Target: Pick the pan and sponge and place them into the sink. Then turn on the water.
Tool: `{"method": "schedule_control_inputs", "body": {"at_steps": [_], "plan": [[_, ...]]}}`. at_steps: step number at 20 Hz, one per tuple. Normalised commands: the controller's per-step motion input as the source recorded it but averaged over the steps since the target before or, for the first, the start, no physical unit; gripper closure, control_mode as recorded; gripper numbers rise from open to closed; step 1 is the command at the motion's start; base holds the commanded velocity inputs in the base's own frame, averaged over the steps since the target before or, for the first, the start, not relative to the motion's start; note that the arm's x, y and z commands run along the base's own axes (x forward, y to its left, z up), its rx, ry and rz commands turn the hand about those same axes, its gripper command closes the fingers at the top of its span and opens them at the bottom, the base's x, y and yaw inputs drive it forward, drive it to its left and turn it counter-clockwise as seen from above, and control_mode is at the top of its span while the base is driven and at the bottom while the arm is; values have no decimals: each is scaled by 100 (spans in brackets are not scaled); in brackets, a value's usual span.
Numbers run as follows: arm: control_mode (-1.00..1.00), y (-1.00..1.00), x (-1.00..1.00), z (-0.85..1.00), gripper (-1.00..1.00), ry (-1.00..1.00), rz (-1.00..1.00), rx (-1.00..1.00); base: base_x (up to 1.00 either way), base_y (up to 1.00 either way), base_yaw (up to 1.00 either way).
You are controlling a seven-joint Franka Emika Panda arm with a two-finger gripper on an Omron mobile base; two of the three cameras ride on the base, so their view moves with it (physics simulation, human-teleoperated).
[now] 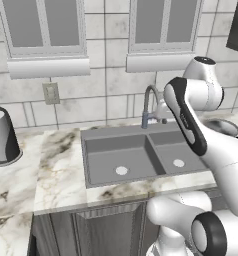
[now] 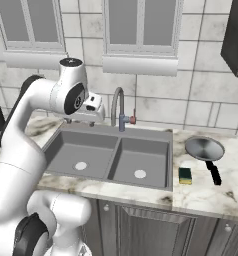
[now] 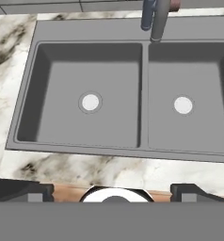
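Observation:
The dark grey double-basin sink [image 2: 143,137] [image 1: 116,152] [image 3: 109,70] is set in the marble counter, and both basins hold nothing. Its arched faucet [image 2: 118,106] [image 1: 148,102] [image 3: 156,19] stands behind the divider; the water is out of view, with no stream at the spout. To the right of the sink the silver pan [image 2: 204,148] [image 1: 225,127] rests on the counter, black handle towards the front. The yellow and green sponge [image 2: 185,175] lies beside the sink's right rim. My gripper [image 2: 81,122] [image 3: 109,190] hovers open above the left basin, holding nothing.
A paper towel roll in a dark holder [image 1: 2,136] stands on the counter at far left. A dark wall cabinet [image 2: 236,35] hangs above the pan's end of the counter. Two window sills jut from the tiled wall behind the faucet.

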Motion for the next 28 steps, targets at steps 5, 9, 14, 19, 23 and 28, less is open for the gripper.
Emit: {"method": "schedule_control_inputs", "body": {"at_steps": [5,9,14,19,23,28], "plan": [[-100,-31,0,-7,-100,0,0,-1,0,0,0],[-100,-35,0,-8,-100,0,0,-2,0,0,0],[-100,-36,0,-10,-100,0,0,-1,0,0,0],[-100,-36,0,-6,-100,0,0,0,0,0,0],[-100,-43,0,-14,-100,0,0,0,0,0,0],[-100,-47,0,-13,-100,0,0,0,0,0,0]]}}
